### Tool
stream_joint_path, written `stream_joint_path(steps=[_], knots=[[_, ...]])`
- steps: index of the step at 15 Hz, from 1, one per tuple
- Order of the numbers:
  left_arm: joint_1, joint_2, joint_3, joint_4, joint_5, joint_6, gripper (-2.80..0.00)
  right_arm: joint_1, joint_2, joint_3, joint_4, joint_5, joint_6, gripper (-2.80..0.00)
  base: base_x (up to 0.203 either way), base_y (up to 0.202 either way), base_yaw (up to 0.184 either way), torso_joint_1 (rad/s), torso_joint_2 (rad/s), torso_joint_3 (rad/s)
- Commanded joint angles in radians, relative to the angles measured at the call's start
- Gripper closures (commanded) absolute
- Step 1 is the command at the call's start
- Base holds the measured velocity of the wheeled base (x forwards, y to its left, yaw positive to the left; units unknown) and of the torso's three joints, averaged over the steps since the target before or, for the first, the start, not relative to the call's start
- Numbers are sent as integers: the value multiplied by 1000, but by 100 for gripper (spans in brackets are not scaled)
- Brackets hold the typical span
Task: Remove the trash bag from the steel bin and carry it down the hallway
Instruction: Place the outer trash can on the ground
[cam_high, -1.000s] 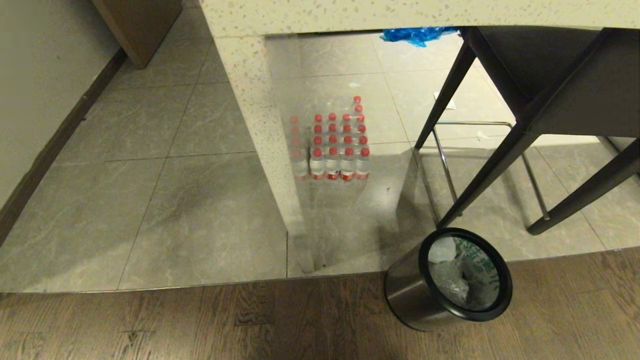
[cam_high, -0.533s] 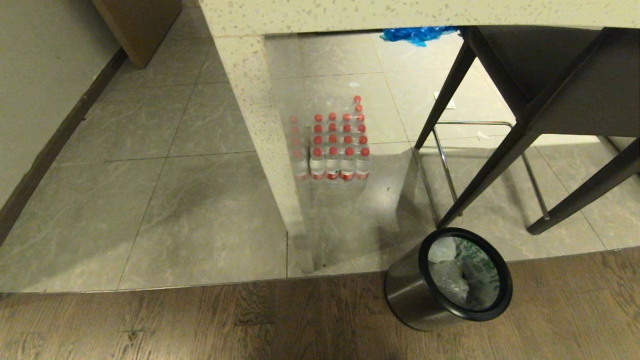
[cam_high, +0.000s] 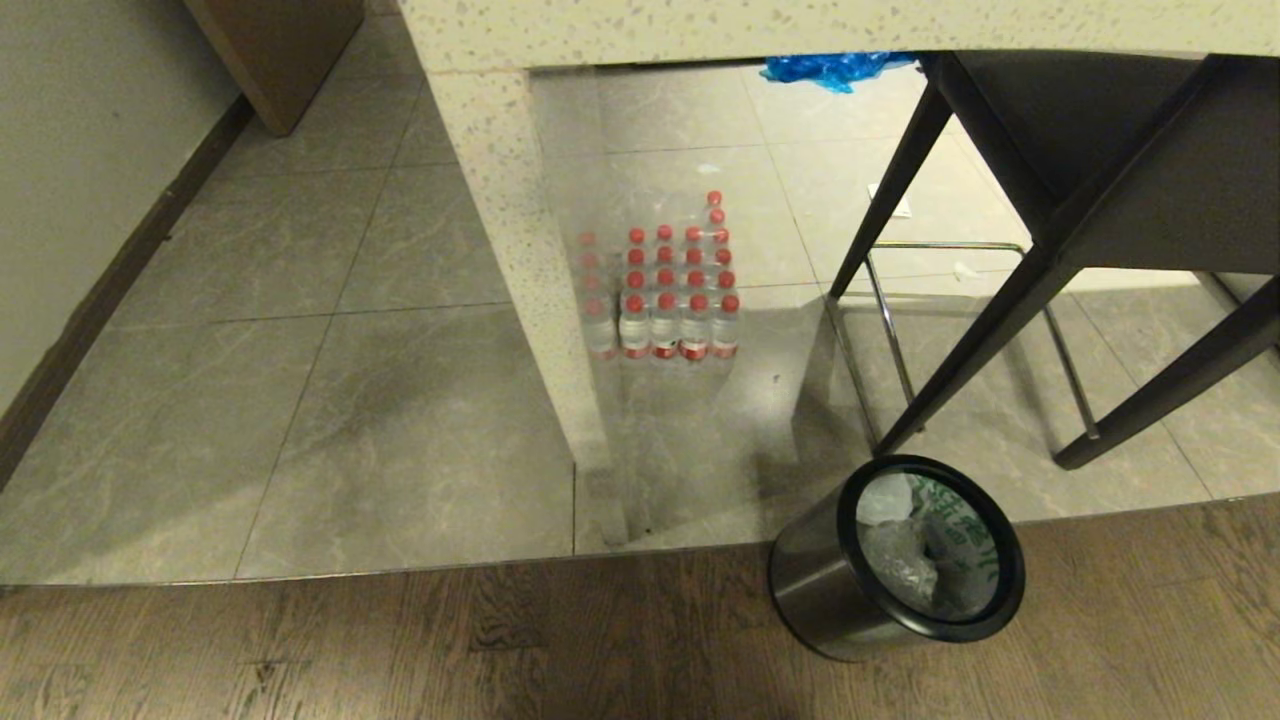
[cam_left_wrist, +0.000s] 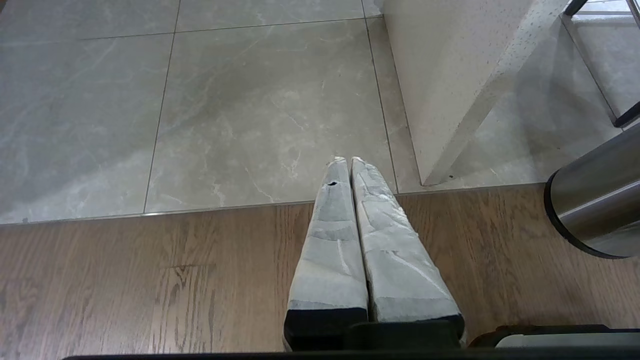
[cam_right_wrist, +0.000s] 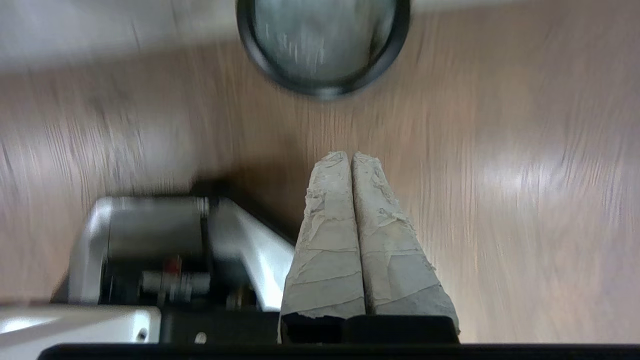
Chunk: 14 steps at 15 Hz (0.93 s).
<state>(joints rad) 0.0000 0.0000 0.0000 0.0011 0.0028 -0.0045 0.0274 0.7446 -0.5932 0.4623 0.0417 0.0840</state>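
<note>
A: What lies nearest the robot?

B: A band of dark wood floor (cam_high: 400, 640). The steel bin (cam_high: 830, 600) stands on it at about five o'clock in the head view, close to the seam where the wood meets the grey tiles (cam_high: 300, 440).

A: And the trash bag?

B: The bag (cam_high: 935, 555) sits inside the bin, a thin whitish liner with green lettering at its far side, crumpled below the black rim (cam_high: 1005, 600). Nothing touches it.

A: Where are the grippers?

B: Neither shows in the head view. The left gripper (cam_left_wrist: 348, 161) hangs over the wood near the seam, its two taped fingers (cam_left_wrist: 330, 240) pressed together with nothing between them. The bin's steel wall is off to its side, well apart.

A: The right one?

B: The right gripper (cam_right_wrist: 350, 156) points down at the wood floor, fingers (cam_right_wrist: 325, 240) likewise pressed tight and empty. The bin's open mouth lies ahead of its tips, near but not touching. That view is smeared, so the bin's contents cannot be read there. Part of the robot's base (cam_right_wrist: 150, 240) shows beside the fingers.

A: Farther out?

B: At twelve o'clock a speckled stone counter leg (cam_high: 520, 270) comes down to the tiles. Just beyond it stands a pack of red-capped bottles (cam_high: 665, 290). At two o'clock is a dark stool (cam_high: 1080, 160) with a chrome footrest. At one o'clock, farthest, a bit of blue plastic (cam_high: 830, 70). At ten o'clock a pale wall (cam_high: 80, 150) with dark baseboard runs along the tiles.
</note>
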Motion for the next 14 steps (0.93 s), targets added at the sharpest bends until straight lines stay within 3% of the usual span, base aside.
stream_joint_path(steps=[1,4,6,8,14], knots=[[0,0,2,0,0,-2,0,32,314,-79,-1,0,-2,0,0,0,0,0,0,0],[0,2,2,0,0,0,0,112,570,-149,-73,-2,-12,0,0,0,0,0,0,0],[0,2,2,0,0,0,0,206,646,-171,-114,-9,-21,0,0,0,0,0,0,0],[0,2,2,0,0,0,0,221,654,-181,-114,-28,-24,0,0,0,0,0,0,0],[0,0,2,0,0,0,0,258,698,-180,-133,-243,-10,0,0,0,0,0,0,0]])
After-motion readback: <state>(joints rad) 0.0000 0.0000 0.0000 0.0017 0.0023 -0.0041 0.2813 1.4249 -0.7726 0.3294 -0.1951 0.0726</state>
